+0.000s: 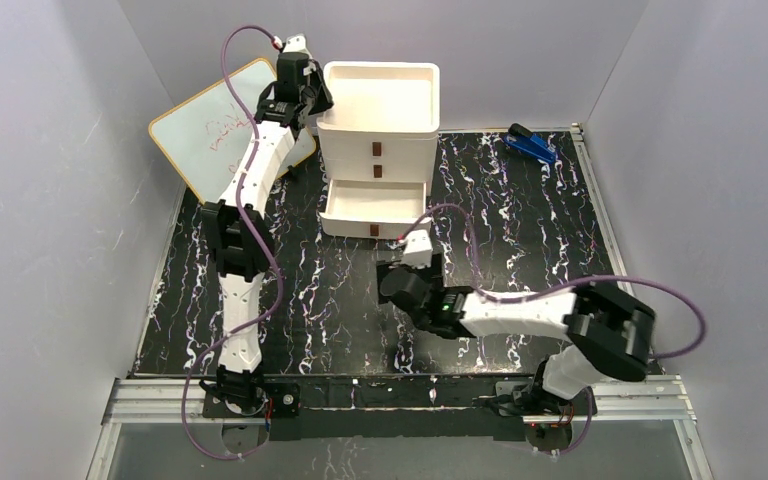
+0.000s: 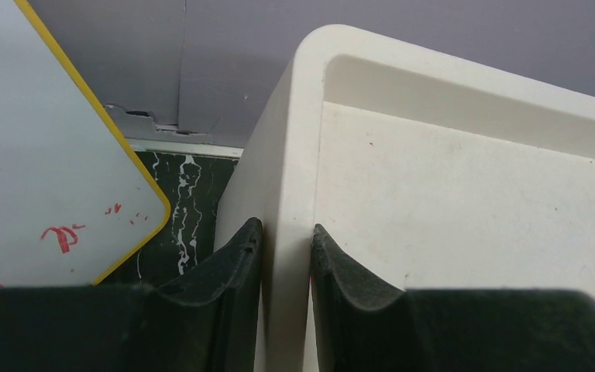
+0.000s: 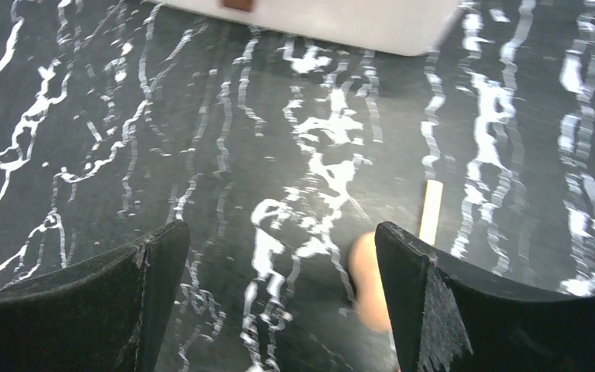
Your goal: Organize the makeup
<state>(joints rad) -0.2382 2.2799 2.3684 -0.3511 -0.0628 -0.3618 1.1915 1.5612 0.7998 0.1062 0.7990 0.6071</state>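
Grip status, both wrists.
Rim of drawer box (image 2: 465,201) clamped by left gripper (image 2: 287,232); right gripper (image 3: 279,240) agape, tan sponge (image 3: 368,283) lower right.

Both arms have white link shells and black joint housings; each arm (image 1: 530,312) carries a bulky black joint block. A purple cable (image 1: 473,250) loops along each. A small green light (image 1: 447,306) glows near the right wrist. White camera boxes (image 1: 418,247) sit on the wrists. The fingers (image 3: 426,302) are matte black wedges, rough on the inner face.
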